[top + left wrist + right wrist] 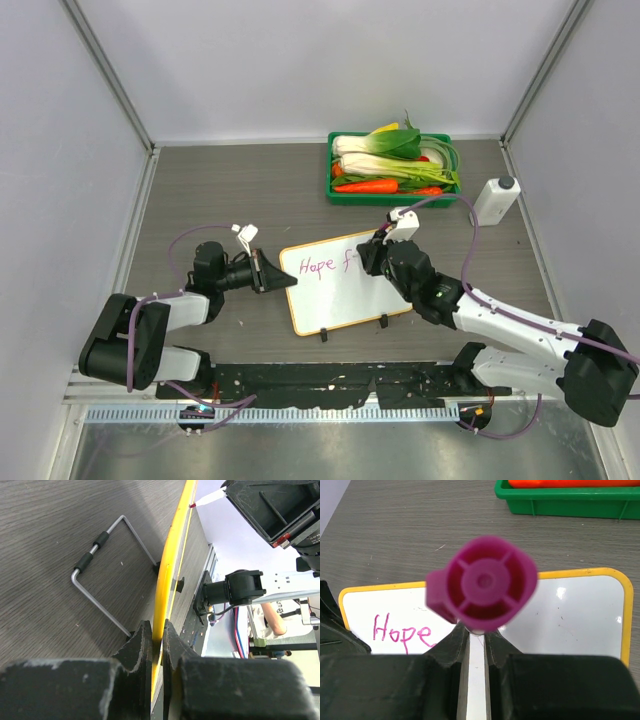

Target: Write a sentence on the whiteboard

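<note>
**Item 1: whiteboard** (350, 295). Small white board w/ yellow-orange rim and rounded corners. It is propped up at a slant at table ctr, turned a little, between the two arms. Two black clip feet (323, 335) are sticking out at its near edge.

**Item 2: sentence** (325, 265). Pink-magenta handwriting, sitting in the board's upper-left area. It is reading "Hope f" in the top view and only "Hope" in the R wrist view.

**Item 3: L gripper** (283, 274). Jaws are nearly closed, pinching the board's left rim. In the L wrist view the rim is running up between the fingers (142, 645).

**Item 4: R gripper** (372, 260). Jaws are narrow, gripping a marker (487, 582). The marker's magenta end is facing the wrist cam and hovering over the board, right of the written word.

**Item 5: wire stand** (84, 560). Bent metal wire w/ two black sleeves, meeting the board's edge. It is showing in the L wrist view only.

**Item 6: table** (230, 190). Dark grey wood-grain top, matte.

**Item 7: green tray** (390, 199). It is sitting at the table's far side, well apart from the board, holding carrots (365, 185) and leafy greens (385, 143).

**Item 8: white bottle** (495, 198). Dark cap, standing just right of the tray.

**Room:** pale wall panels w/ metal corner posts are enclosing the table on three sides.
</note>
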Action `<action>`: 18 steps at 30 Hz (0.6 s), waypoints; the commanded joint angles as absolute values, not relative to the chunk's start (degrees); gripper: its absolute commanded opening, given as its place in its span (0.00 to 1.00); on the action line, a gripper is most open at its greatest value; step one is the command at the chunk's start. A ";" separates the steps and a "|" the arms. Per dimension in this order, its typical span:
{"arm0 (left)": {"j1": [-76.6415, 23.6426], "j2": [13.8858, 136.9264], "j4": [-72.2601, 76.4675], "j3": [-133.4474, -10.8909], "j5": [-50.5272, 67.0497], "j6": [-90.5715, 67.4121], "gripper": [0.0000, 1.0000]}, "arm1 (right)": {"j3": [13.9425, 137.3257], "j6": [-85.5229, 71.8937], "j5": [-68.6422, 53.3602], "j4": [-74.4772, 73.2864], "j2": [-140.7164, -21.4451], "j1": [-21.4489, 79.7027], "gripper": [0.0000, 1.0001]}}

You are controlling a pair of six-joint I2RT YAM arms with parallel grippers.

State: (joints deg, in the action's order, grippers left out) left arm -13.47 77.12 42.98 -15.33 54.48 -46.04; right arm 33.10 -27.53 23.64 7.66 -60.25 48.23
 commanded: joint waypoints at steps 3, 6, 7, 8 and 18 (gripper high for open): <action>-13.53 77.43 39.55 -15.82 49.66 -43.59 0.00 | 32.87 -27.25 22.68 7.12 -61.08 48.08 0.01; -13.45 77.34 39.64 -15.82 49.75 -43.59 0.00 | 32.87 -27.16 21.80 6.24 -61.17 48.08 0.01; -13.45 77.43 39.55 -15.82 49.83 -43.59 0.00 | 32.70 -27.25 21.45 5.89 -61.17 48.08 0.02; -13.45 77.43 39.55 -15.82 49.75 -43.59 0.00 | 32.61 -27.07 21.18 5.71 -61.00 48.08 0.01; -13.53 77.34 39.55 -15.82 49.75 -43.59 0.00 | 31.03 -27.60 21.45 3.60 -58.54 48.08 0.02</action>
State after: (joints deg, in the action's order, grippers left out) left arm -13.47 77.12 42.94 -15.33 54.48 -46.02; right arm 32.08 -27.66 20.51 6.55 -59.44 48.25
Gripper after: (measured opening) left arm 0.086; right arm 0.170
